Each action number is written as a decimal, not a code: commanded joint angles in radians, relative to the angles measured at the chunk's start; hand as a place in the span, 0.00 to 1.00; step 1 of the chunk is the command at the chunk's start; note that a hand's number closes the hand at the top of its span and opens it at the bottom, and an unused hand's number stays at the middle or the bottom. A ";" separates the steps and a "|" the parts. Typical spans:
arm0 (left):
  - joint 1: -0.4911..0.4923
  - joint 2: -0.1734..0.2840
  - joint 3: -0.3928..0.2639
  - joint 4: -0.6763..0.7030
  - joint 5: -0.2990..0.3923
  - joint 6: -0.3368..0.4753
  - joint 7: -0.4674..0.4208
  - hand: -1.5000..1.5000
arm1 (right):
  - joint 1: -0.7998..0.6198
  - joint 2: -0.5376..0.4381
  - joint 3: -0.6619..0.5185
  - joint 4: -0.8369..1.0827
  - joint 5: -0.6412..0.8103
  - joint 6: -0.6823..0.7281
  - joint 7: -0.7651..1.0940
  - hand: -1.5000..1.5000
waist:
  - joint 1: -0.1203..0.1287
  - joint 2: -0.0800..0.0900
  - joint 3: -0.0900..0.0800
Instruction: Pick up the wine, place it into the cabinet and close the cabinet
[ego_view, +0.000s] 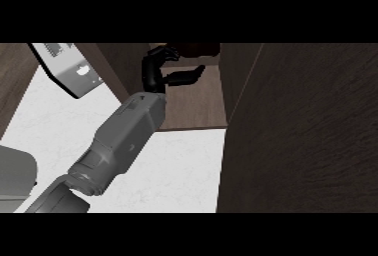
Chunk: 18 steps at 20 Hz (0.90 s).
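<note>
i have one hand (164, 67) deep in the open cabinet (196, 107), fingers open short of the wine (198, 49), a dark shape at the far shelf end. the thumb juts right. i judge a withdrawing wrist could tip the bottle, or the right-hand door (303, 130) could close on the forearm. its long axis and heading are too dark to read.

Hand (159, 70) inside cabinet (193, 107), cabinet door (303, 130) at its right
</note>
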<state>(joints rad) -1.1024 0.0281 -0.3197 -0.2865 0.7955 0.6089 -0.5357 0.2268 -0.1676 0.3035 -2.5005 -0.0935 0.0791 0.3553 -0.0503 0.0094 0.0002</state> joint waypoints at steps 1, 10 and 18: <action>-0.057 0.021 -0.014 0.105 -0.047 0.061 0.028 0.00 | 0.017 0.017 0.020 -0.103 -0.053 -0.017 0.049 0.00 | -0.005 0.005 0.000; -0.097 0.038 -0.011 0.198 -0.084 0.071 0.053 0.00 | -0.015 -0.007 -0.030 -0.142 -0.100 0.001 0.096 0.00 | -0.020 0.013 -0.001; -0.067 0.044 -0.002 0.215 -0.107 0.065 0.000 0.00 | 0.012 0.017 0.019 -0.118 -0.074 0.008 0.053 0.00 | -0.019 0.013 -0.001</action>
<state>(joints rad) -1.1811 0.0382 -0.3313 -0.0929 0.6947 0.6814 -0.5071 0.2105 -0.1419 0.3358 -2.4989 -0.0880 0.0834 0.3664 -0.0707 0.0114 0.0045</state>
